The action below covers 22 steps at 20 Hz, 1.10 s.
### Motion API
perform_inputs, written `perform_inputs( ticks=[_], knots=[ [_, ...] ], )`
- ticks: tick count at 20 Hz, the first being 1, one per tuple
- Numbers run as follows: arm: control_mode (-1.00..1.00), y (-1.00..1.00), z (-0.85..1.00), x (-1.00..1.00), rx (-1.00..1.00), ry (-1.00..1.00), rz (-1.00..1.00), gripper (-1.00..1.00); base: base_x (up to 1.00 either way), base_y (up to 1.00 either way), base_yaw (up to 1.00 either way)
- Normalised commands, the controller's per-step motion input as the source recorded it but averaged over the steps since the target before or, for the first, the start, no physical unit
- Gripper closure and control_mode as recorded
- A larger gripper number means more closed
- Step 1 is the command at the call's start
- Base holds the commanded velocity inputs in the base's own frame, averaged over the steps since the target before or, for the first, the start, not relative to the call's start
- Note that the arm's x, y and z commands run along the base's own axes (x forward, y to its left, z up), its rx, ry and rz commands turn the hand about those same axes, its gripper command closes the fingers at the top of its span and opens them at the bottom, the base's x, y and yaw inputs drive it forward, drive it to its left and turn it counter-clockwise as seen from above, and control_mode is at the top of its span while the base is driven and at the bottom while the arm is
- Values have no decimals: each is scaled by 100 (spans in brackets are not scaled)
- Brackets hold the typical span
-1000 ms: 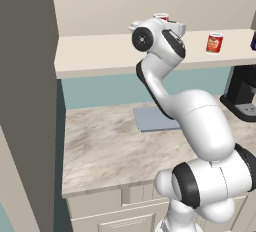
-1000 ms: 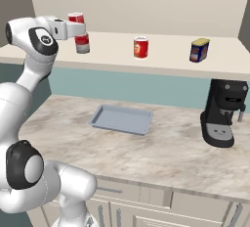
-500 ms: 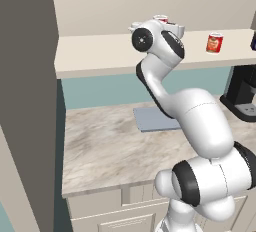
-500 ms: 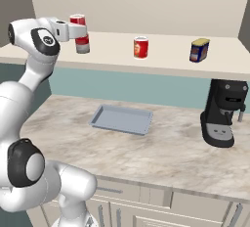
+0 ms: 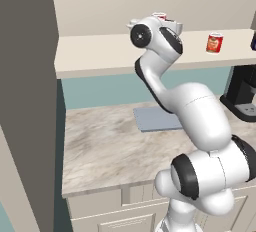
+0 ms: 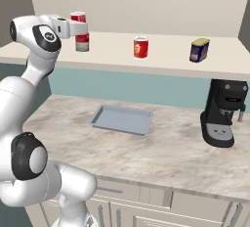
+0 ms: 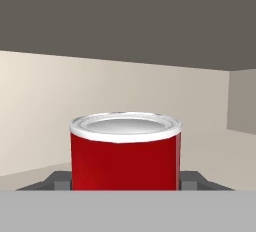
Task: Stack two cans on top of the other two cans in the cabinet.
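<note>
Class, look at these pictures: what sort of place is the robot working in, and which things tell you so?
Most likely a kitchen: a marble-look counter over cream base cabinets, a black coffee machine standing on it, and food cans on an open wall cabinet shelf.

A marbled beige and grey surface [image 6: 161,147] runs wide across the kitchen, and everything else sits around it. Behind it the wall [image 6: 146,85] is painted a muted teal. Below its front edge stand cream panelled base cabinets [image 6: 161,211] with drawer fronts. On the surface, toward the back, lies a flat grey-blue tray [image 6: 121,119], and off toward the right end stands a black coffee machine [image 6: 223,112]. At the left end of the surface rises a tall dark grey-brown block [image 5: 27,91], like the side of a tall unit, reaching far above it. The light is soft and even, with faint shadows.
</note>
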Motion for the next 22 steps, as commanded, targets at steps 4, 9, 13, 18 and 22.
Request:
perform_inputs(
  ticks=[4, 9, 13, 18, 22],
  knots=[
    [-100, 2, 1, 7, 0, 0, 0, 100, 0, 0, 0],
    [-100, 1, 0, 1, 0, 0, 0, 100, 0, 0, 0],
    [-100, 1, 0, 0, 0, 0, 0, 100, 0, 0, 0],
    [-100, 5, -1, 6, 0, 0, 0, 100, 0, 0, 0],
    [-100, 9, -2, 13, 0, 0, 0, 100, 0, 0, 0]
  ],
)
